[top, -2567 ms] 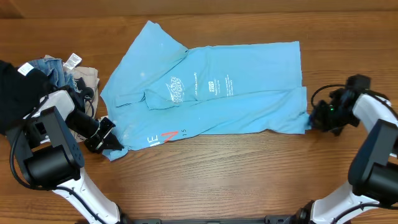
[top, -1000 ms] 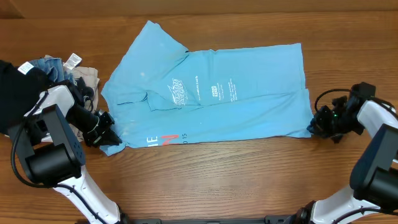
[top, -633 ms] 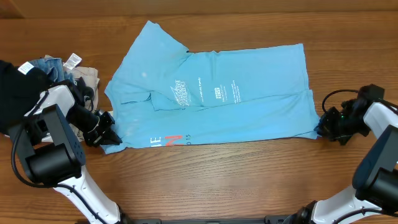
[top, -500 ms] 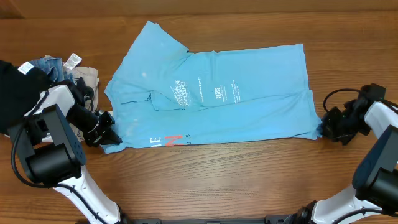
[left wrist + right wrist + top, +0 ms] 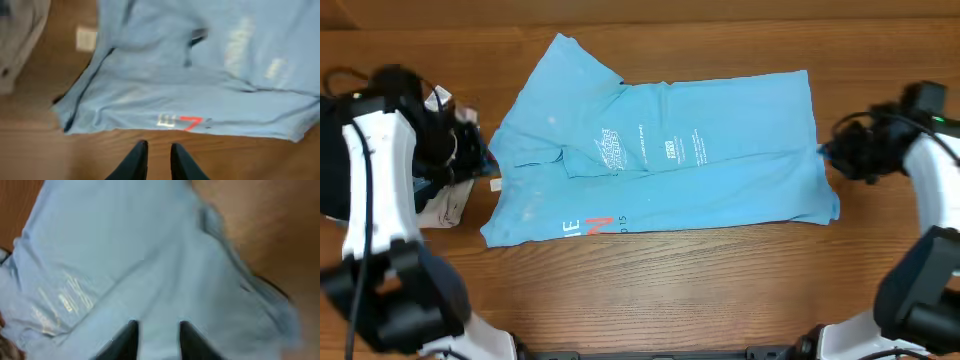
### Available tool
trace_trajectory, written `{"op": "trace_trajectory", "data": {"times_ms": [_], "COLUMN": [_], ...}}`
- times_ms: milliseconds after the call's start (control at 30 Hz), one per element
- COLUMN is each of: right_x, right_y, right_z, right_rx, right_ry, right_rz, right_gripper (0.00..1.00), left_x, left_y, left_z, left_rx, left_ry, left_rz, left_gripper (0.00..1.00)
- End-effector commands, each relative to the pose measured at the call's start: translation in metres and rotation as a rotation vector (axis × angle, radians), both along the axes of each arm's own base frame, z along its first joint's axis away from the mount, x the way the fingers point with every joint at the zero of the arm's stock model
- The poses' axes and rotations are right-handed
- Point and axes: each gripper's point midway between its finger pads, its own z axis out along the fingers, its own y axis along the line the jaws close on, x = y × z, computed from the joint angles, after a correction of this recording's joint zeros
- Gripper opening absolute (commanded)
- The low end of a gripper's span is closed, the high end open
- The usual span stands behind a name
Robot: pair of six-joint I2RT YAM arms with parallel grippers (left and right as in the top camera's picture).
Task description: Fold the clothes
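Observation:
The clothes, one light-blue T-shirt (image 5: 720, 170), lie spread flat on the wooden table, small white print near the middle and white-and-red letters (image 5: 585, 225) at the near left hem. My left gripper (image 5: 480, 152) hangs raised beside the shirt's left edge. In the left wrist view its fingers (image 5: 158, 146) stand slightly open over bare wood, just short of the shirt's hem (image 5: 200, 85), nothing between them. My right gripper (image 5: 830, 152) hovers at the shirt's right edge. In the right wrist view it (image 5: 158, 325) is open above the blue cloth (image 5: 125, 265), holding nothing.
A pile of other garments sits at the table's left: beige cloth (image 5: 450, 200) with a white tag (image 5: 440, 97), and a dark item (image 5: 330, 190) at the edge. The beige cloth (image 5: 20, 40) and a small white tag (image 5: 86, 38) show beside the shirt.
Both grippers have let go of the shirt's near corners and lifted away toward the back. The shirt, pulled slightly right earlier, now lies still.

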Motion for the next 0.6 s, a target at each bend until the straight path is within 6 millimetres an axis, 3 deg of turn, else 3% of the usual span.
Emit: {"op": "trace_trajectory", "data": {"times_ms": [0,133,233,367,500,567], "right_x": [-0.004,-0.019,-0.035,-0.051,-0.083,-0.085], "right_y": [0.021,0.028,0.005,-0.021,-0.067,-0.071], "right_z": [-0.04,-0.084,-0.108,-0.12,-0.118,-0.118], "right_rx": [-0.049,-0.024,-0.111,-0.228,-0.419,-0.392], "right_ry": [0.098,0.234,0.343,0.414,0.537,0.541], "right_rz": [0.028,-0.002,-0.084,-0.166,-0.345,-0.365], "right_gripper": [0.17,0.08,0.07,0.08,0.05,0.04], "left_x": [0.002,-0.007,-0.015,-0.017,-0.015,-0.014], "left_y": [-0.038,-0.073,-0.092,-0.106,-0.107,-0.107], "left_z": [0.065,0.1,0.107,0.107,0.107,0.108], "left_rx": [0.094,0.214,0.261,0.256,0.256,0.257], "left_ry": [-0.241,-0.377,-0.405,-0.415,-0.42,-0.424], "left_rz": [-0.201,-0.318,-0.382,-0.423,-0.424,-0.424], "left_gripper": [0.23,0.28,0.3,0.31,0.33,0.35]}}
